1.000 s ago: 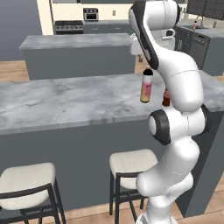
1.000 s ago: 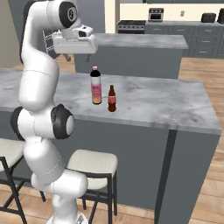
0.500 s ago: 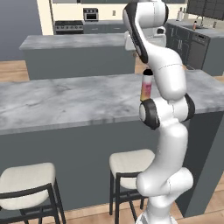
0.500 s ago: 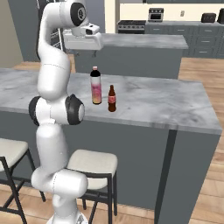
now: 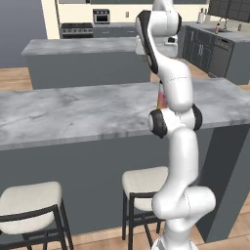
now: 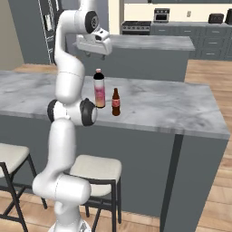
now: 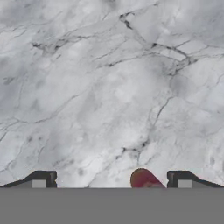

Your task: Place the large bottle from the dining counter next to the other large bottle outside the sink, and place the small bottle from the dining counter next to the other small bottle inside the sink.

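Hand view: the tool point(image 7: 111, 179) hangs wide open and empty above the dining counter point(image 7: 100, 87), tall bottle point(image 7: 144, 179) below

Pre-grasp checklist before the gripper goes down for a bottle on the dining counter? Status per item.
1. Gripper open: ok, fingers spread wide in the hand view.
2. Gripper empty: ok.
3. Tall pink-to-orange bottle with dark cap upright on the grey-white marble dining counter: ok.
4. Small dark-brown cola-style bottle with red label upright, apart from the tall one: ok.
5. Gripper above the bottles, not touching: ok.
6. Gripper centred over a bottle: cannot tell; the tall bottle sits off-centre between the fingers.
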